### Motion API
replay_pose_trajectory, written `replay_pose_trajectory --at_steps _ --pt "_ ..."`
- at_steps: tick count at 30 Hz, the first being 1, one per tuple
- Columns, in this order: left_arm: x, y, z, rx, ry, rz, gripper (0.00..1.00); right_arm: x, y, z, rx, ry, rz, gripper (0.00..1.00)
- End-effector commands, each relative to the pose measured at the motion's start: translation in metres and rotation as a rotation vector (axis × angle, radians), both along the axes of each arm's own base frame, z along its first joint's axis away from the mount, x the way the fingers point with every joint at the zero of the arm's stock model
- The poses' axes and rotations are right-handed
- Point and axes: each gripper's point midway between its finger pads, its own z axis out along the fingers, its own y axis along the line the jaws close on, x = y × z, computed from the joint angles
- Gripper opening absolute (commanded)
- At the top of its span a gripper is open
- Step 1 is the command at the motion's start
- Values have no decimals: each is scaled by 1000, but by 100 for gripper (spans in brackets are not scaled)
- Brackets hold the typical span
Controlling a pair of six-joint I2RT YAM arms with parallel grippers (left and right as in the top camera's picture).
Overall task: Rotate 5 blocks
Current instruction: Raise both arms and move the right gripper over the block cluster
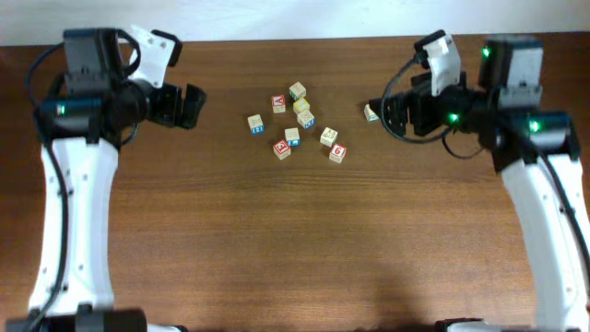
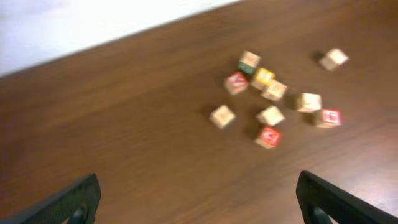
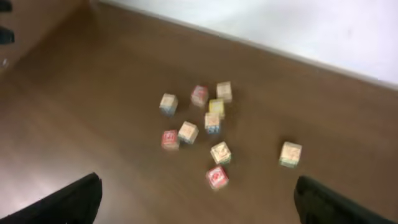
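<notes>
Lying loose on the table (image 1: 277, 240), blocks (image 1: 292, 136) clustered, one apart

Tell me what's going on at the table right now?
Nothing is being handled yet. Both arms are off to the sides of the table, the left gripper and right gripper open and empty. The blocks lie in a loose cluster mid-table between them, untouched, with one stray block close by the right gripper.

Evenly lit fr. above, mod. bright. Overhead sharp; short soft shadows beside blocks (image 1: 292, 136). Both wrist views blurred, esp. block print, unreadable. Pale sheen on table (image 3: 37, 165), lower left, right wrist view.
</notes>
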Motion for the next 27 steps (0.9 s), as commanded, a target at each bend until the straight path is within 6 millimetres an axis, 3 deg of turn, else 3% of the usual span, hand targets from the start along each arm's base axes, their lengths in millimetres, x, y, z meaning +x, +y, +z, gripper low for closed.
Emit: replay_pose_trajectory --at_steps 1,4,12,17,19,24,27 --pt "4 -21 -10 -123 61 -80 99 6 1 2 19 40 6 98" --pt "2 -21 -24 -129 117 -76 99 5 2 -6 25 73 5 98" --pt "-18 -36 -30 -215 208 -123 99 0 16 -4 129 145 13 98" --pt "-11 -35 -27 -219 186 -106 99 7 23 -26 123 260 -105 99" --pt "-5 -23 -30 -220 213 25 99 13 31 -38 108 306 -163 97" --pt "3 21 -45 -31 232 366 98 31 50 -55 101 373 -190 93" --pt "4 40 -48 -21 237 545 97 46 55 -85 70 440 -266 80"
